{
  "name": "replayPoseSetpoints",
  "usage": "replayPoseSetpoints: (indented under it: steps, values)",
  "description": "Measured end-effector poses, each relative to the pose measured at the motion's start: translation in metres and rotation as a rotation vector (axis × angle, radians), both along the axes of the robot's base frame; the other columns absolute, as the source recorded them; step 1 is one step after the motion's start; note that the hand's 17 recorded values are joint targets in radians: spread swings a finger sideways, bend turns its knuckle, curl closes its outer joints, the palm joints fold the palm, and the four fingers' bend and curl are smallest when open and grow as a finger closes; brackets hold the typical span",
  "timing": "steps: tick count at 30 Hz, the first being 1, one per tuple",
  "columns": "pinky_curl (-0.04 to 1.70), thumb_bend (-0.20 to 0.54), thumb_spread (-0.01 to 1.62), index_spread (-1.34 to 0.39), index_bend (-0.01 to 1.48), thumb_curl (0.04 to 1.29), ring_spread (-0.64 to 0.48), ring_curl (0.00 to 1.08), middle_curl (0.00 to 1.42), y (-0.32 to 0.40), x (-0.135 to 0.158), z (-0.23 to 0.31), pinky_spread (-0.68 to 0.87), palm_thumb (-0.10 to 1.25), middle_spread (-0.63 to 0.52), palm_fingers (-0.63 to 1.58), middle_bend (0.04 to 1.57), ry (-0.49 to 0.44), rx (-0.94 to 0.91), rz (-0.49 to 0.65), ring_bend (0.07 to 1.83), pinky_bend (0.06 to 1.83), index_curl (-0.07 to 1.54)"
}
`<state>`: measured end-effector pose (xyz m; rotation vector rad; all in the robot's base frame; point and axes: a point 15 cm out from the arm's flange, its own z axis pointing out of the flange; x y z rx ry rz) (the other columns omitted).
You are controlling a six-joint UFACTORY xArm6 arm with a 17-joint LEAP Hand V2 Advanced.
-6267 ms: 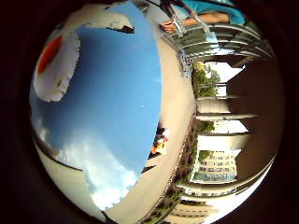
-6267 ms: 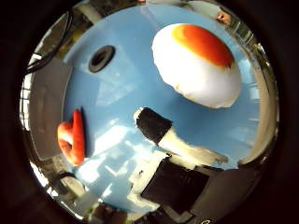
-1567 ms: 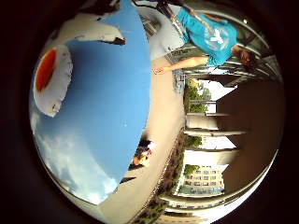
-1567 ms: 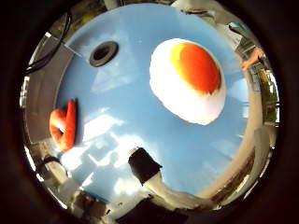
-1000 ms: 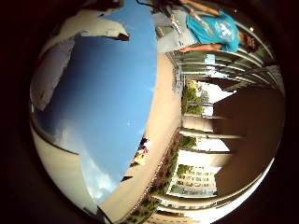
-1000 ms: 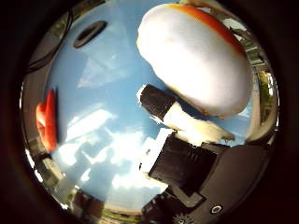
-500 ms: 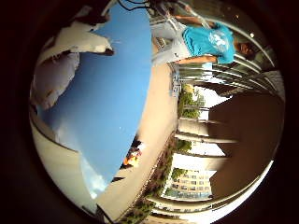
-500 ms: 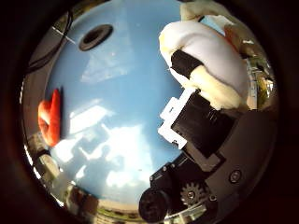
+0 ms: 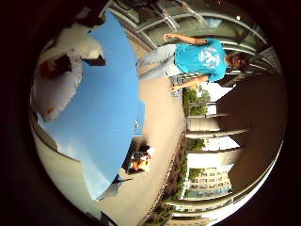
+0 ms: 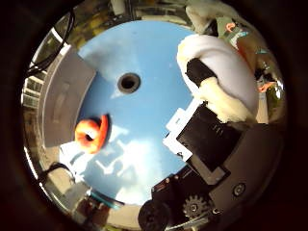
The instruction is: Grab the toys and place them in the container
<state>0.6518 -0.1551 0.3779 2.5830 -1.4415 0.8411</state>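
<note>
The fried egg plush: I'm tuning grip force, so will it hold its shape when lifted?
Probably not: the fried egg plush bulges around the hand's fingers, so it looks soft. It likely weighs little and may flop at its free edge.

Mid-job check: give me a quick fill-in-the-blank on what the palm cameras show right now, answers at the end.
1. The hand has its fingers curled round the soft white ____ toy.
2. The orange ring-shaped toy lies on the round ____ table.
3. The small dark ring is a hole in the table, ____ from the orange toy.

Missing words: fried-egg; blue; apart
</note>
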Motion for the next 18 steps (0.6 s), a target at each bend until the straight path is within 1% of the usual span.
replayPoseSetpoints:
  steps: [4,11,15,18]
  values:
    - [0.44,-0.014,1.01,-0.60,0.77,0.77,-0.05,0.64,0.81,0.034,-0.032,0.033,0.13,0.94,-0.11,0.96,1.38,0.035,0.073,0.016,1.57,1.72,1.13]
    - [0.48,-0.016,1.02,-0.62,0.75,0.80,-0.05,0.65,0.83,0.125,-0.113,0.094,0.13,0.93,-0.11,0.94,1.38,0.131,0.193,0.123,1.58,1.72,1.20]
    - [0.51,-0.015,1.02,-0.63,0.74,0.83,-0.06,0.66,0.84,0.181,-0.160,0.109,0.13,0.92,-0.11,0.94,1.37,0.209,0.272,0.199,1.58,1.71,1.24]
    - [0.52,-0.015,1.03,-0.64,0.73,0.84,-0.06,0.66,0.85,0.219,-0.183,0.110,0.13,0.91,-0.11,0.93,1.38,0.266,0.315,0.258,1.58,1.71,1.26]
